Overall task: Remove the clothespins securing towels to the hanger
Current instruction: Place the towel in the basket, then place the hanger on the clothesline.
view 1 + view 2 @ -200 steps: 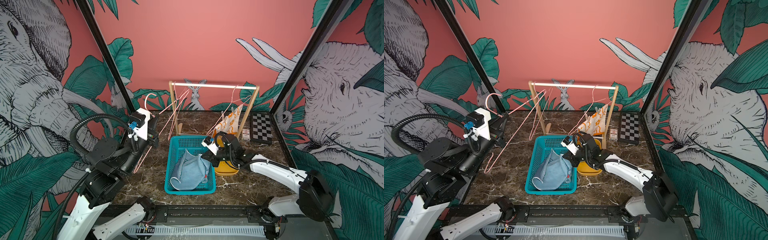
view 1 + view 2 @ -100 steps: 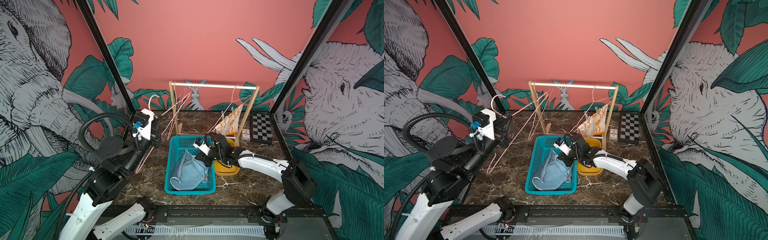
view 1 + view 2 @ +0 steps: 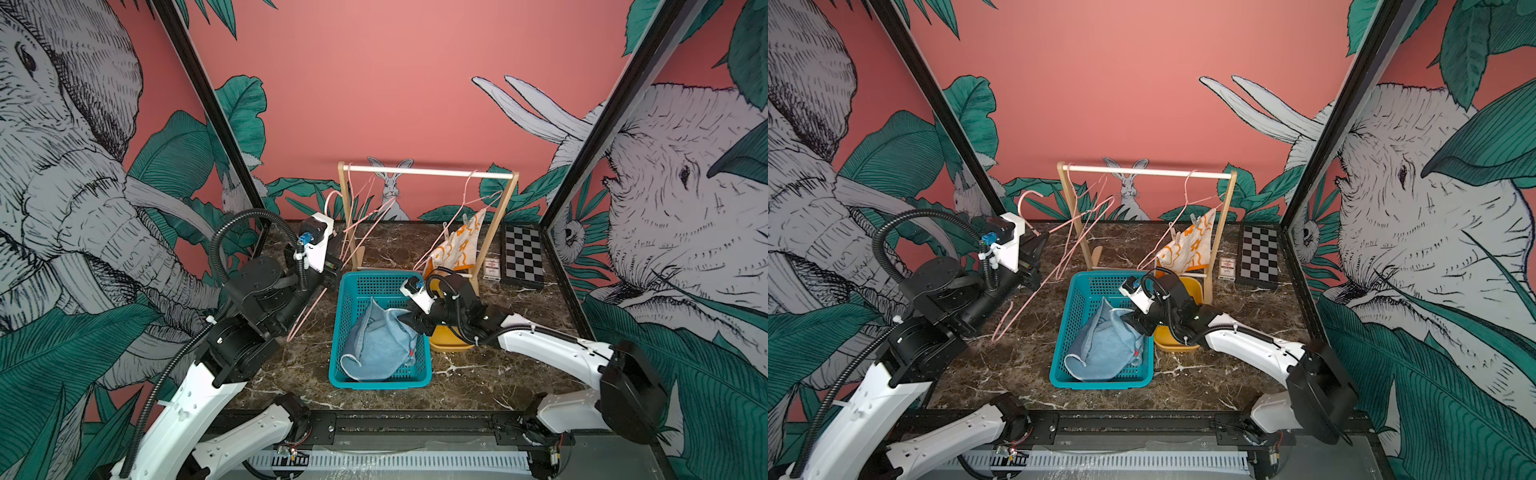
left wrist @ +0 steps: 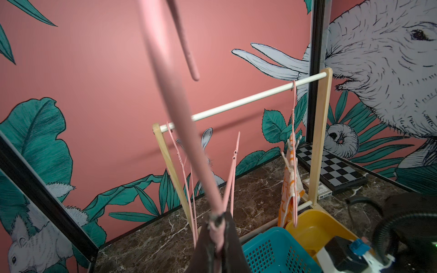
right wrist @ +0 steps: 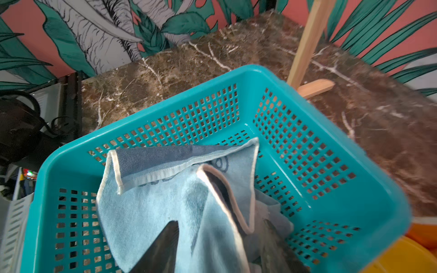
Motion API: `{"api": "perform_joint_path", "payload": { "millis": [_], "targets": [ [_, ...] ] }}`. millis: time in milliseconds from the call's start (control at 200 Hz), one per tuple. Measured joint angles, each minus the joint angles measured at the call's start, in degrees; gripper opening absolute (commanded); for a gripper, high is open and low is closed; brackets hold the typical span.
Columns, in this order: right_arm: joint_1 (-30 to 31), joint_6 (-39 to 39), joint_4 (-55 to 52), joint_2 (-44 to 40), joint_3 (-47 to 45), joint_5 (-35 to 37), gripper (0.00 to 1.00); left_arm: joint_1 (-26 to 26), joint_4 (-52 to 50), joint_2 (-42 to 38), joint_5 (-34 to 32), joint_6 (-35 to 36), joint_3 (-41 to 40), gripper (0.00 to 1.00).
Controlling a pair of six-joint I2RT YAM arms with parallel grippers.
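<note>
My left gripper point(image 4: 216, 221) is shut on the neck of a bare pink hanger point(image 4: 179, 118), held in the air left of the wooden rack point(image 3: 428, 171); in both top views it point(image 3: 1038, 257) sits beside the teal basket point(image 3: 374, 276). My right gripper point(image 5: 221, 223) hangs above the basket's right edge, open, a fold of the light blue towel point(image 5: 153, 208) rising between its fingers. A cream towel with orange flowers point(image 4: 289, 179) hangs from a pink hanger on the rack's right end, pinned by pale clothespins point(image 4: 289, 144).
A yellow bowl point(image 3: 446, 338) stands right of the basket, under my right wrist. Another bare pink hanger point(image 3: 1088, 208) hangs at the rack's left end. A chessboard point(image 3: 521, 257) and a small card box point(image 3: 491, 268) lie at the back right.
My right gripper's jaws have opened over the basket, and the blue towel lies loose. The left arm has carried its hanger a little right, toward the rack.
</note>
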Motion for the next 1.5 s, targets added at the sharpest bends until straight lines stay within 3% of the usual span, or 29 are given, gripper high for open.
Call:
{"api": "perform_joint_path", "payload": {
  "millis": [315,555,1500],
  "targets": [
    [-2.1,0.07,0.74,-16.09,-7.45,10.49,0.58,0.17,0.33,6.78,0.0,-0.68,0.39,0.0],
    [-4.31,1.03,-0.76,-24.13,-10.58,13.09,0.59,8.07,1.36,12.98,4.13,-3.13,2.03,0.0],
    [-5.07,2.54,-2.91,-27.65,-12.39,13.57,0.59,21.29,6.38,35.08,19.91,-11.26,17.14,0.0]
  ]
}}
